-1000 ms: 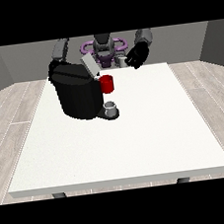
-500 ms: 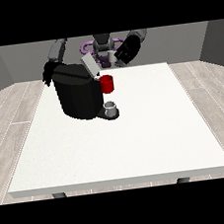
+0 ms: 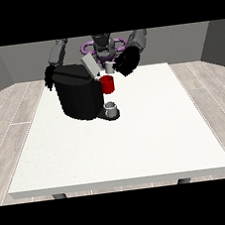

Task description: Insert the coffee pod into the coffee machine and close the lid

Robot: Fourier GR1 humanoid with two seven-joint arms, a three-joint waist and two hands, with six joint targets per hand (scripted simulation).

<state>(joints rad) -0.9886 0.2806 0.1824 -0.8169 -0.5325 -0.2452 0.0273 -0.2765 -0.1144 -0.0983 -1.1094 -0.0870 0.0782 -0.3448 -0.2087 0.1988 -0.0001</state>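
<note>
While lid stands open: pod held above coffee machine [image 3: 80, 96].
Worktop [image 3: 137, 136]; cup [image 3: 111, 108] on drip tray; red brew head [image 3: 107, 84]; raised lid [image 3: 90, 66]; coffee pod [image 3: 110, 67] just behind, pinched by robot hand at view's right [image 3: 127, 62]; far robot hand [image 3: 49, 77] beside machine, fingers indistinct.

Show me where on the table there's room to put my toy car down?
The white table is bare across its whole near half and along the view's right side. The far corner at the view's left is crowded: the black coffee machine, its red part, a small grey cup, and a robot hand hovering close.
</note>
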